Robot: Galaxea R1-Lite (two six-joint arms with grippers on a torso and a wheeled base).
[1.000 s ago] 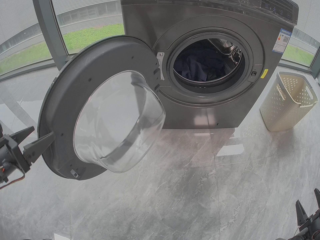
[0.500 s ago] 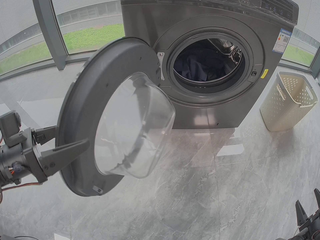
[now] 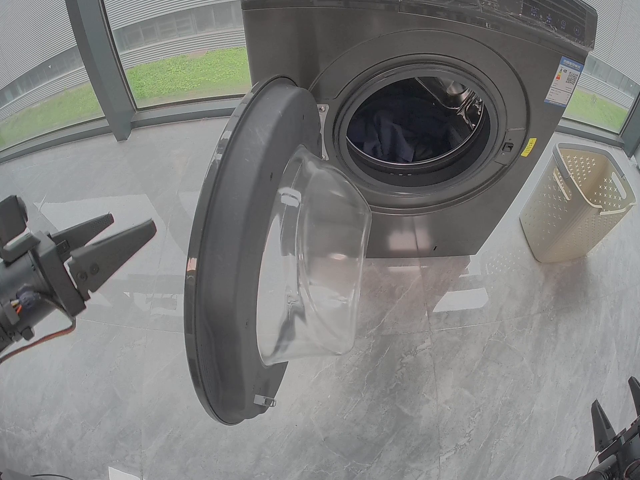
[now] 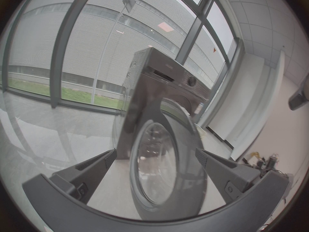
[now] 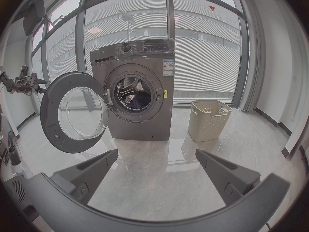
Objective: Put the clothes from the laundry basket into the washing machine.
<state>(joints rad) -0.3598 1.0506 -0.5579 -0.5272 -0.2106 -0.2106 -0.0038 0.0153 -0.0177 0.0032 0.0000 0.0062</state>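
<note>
Clothes (image 3: 400,131) lay inside the washing machine (image 3: 427,35). Half-open door (image 3: 233,255) hung to the right of left gripper (image 3: 132,222), apart, rim toward it. Left gripper nearer, spread, empty; right gripper (image 3: 615,395) spread, well apart.

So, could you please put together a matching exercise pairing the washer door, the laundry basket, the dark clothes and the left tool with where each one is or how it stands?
Things
1. door
2. laundry basket
3. dark clothes
4. left tool

Places or states
A. inside the drum
B. open, in the air to the left of the door, touching nothing
C. on the floor, to the right of the washing machine
D. swung out on its hinge, partly open

Pairs: 1-D, 2-C, 3-A, 4-B
</note>
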